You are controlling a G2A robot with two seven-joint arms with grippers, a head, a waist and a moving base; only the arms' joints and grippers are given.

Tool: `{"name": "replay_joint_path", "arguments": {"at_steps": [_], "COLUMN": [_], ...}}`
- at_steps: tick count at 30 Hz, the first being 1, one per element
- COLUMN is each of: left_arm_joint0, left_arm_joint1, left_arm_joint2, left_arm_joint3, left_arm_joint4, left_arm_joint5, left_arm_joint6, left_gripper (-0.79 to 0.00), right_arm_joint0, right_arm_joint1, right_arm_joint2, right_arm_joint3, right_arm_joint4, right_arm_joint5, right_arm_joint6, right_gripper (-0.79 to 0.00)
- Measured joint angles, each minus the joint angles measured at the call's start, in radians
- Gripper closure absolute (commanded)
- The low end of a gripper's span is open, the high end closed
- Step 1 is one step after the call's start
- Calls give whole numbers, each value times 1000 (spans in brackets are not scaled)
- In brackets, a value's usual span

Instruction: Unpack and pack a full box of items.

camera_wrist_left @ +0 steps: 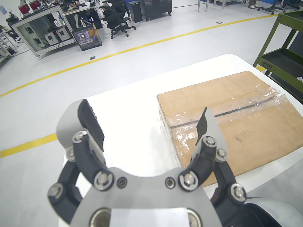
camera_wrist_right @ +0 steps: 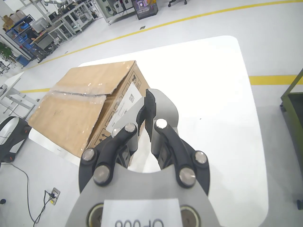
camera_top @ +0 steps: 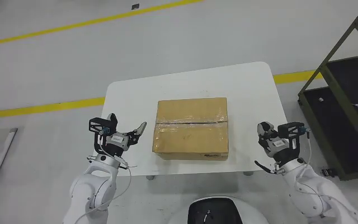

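A brown cardboard box [camera_top: 192, 127] sits in the middle of the white table [camera_top: 134, 92], its top flaps closed and covered with clear tape along the seam. The same box [camera_wrist_left: 239, 121] lies just beyond my left gripper [camera_wrist_left: 145, 116], whose fingers are spread wide with nothing between them. In the top view the left gripper [camera_top: 127, 124] hovers over the table's near left part, a short way from the box's left side. My right gripper [camera_wrist_right: 146, 105] is shut and empty, held off the box [camera_wrist_right: 78, 109] by its labelled side. From above, the right gripper [camera_top: 261, 131] has its fingers just inside the table's right edge.
A green metal cart [camera_top: 335, 106] stands on the floor to the right of the table, close to the right arm. Bare table surface lies behind the box and on both sides of it. Yellow floor lines run behind the table.
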Motion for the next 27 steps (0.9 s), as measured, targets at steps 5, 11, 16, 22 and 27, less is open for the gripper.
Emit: {"name": "replay_joint_path", "arguments": {"at_steps": [5,11,16,22,27], "left_arm_joint0": [0,0,0,0,1], "left_arm_joint1": [0,0,0,0,0], "left_arm_joint2": [0,0,0,0,1], "left_arm_joint3": [0,0,0,0,-1], "left_arm_joint4": [0,0,0,0,-1], "left_arm_joint5": [0,0,0,0,-1], "left_arm_joint6": [0,0,0,0,1], "left_gripper": [-785,-785,-785,-785,-785], "right_arm_joint0": [94,217,295,344,373], "right_arm_joint1": [-9,-21,-32,-43,-48], "right_arm_joint2": [-74,-153,-214,-263,-280], "right_arm_joint3": [111,235,304,349,374], "right_arm_joint4": [2,1,-4,-9,-11], "right_arm_joint5": [-42,-101,-132,-147,-156], "right_arm_joint6": [-2,23,30,31,35], "right_gripper": [0,0,0,0,0]}}
